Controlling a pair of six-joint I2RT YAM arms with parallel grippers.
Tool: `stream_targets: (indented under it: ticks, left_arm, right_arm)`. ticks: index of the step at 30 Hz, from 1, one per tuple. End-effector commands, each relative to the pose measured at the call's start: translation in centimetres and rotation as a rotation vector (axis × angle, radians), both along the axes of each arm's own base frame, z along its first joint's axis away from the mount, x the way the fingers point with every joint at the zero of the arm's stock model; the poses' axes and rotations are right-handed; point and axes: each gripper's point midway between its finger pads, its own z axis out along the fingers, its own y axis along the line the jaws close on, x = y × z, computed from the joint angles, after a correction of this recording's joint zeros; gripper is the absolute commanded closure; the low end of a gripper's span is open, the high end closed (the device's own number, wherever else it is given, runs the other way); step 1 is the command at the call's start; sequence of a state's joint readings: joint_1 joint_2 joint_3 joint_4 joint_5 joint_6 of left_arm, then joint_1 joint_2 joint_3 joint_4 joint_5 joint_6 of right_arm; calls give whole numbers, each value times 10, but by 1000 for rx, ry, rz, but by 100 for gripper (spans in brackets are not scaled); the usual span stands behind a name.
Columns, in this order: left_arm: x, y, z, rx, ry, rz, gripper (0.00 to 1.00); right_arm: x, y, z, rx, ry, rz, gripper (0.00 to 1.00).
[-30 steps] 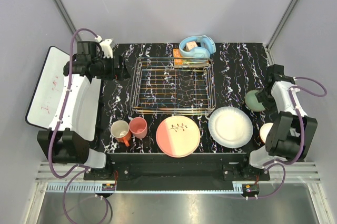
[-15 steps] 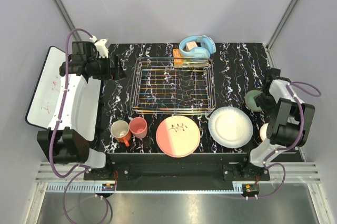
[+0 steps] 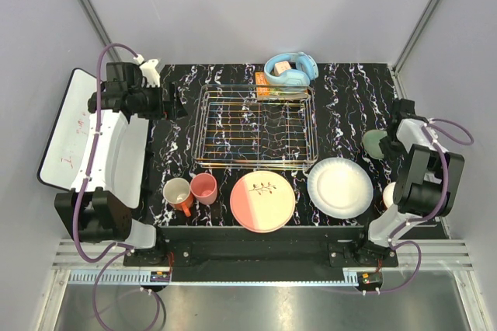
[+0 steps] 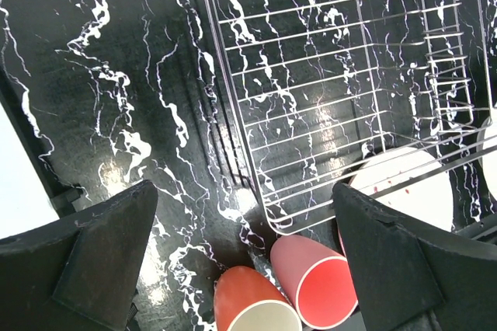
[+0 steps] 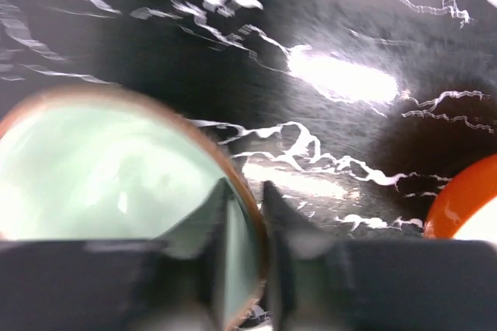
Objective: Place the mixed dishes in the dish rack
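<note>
Right pincer (image 5: pixel 245 214) pinches the rim of the pale green bowl (image 5: pixel 101 168), on the counter (image 5: pixel 349 28) well right of the dish rack (image 3: pixel 256 127); likely rigid, slick, chippable, so a rim hold suits; left pincer (image 4: pixel 245 191) spread.
</note>
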State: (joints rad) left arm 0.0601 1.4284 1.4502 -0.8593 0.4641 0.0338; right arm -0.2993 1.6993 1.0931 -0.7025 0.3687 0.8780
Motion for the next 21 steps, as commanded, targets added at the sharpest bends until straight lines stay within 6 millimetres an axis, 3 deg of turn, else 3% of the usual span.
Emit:
stream_targets:
  ticks: [1,2,6,9,10,11,12,13,15,17,21]
  left_arm:
    - [-1,-6,17,-33,-61,-25,1]
    - [-1,-7,18,-41,-62,-28,1]
    - [0,-9,19,-58,-57,-29,2]
    - [1,-11,13,-69,-36,-31,3]
    - [2,-11,10,-71,-32,-33,4]
    - [3,-12,9,-76,-27,-33,5]
    - [5,-12,4,-78,-16,-33,5]
    - [9,-12,2,-78,-17,-33,6]
    - [14,-10,-4,-68,-5,-25,6]
    - [19,-10,-6,-68,-3,-25,7]
    - [21,-13,-12,-100,34,-14,8]
  right_arm:
    - [-11,-11,13,-76,-18,-31,89]
    - [-11,-10,17,-78,-30,-29,98]
    - [-4,-5,41,-91,-108,4,100]
    - [12,18,76,-136,-200,107,100]
    - [20,20,99,-193,-248,133,100]
    - [31,42,112,-221,-276,217,100]
    - [35,49,125,-260,-288,263,100]
    - [42,51,151,-315,-338,270,100]
    - [58,77,181,-336,-402,367,100]
    - [67,88,197,-372,-410,440,100]
    - [94,134,237,-494,-425,599,100]
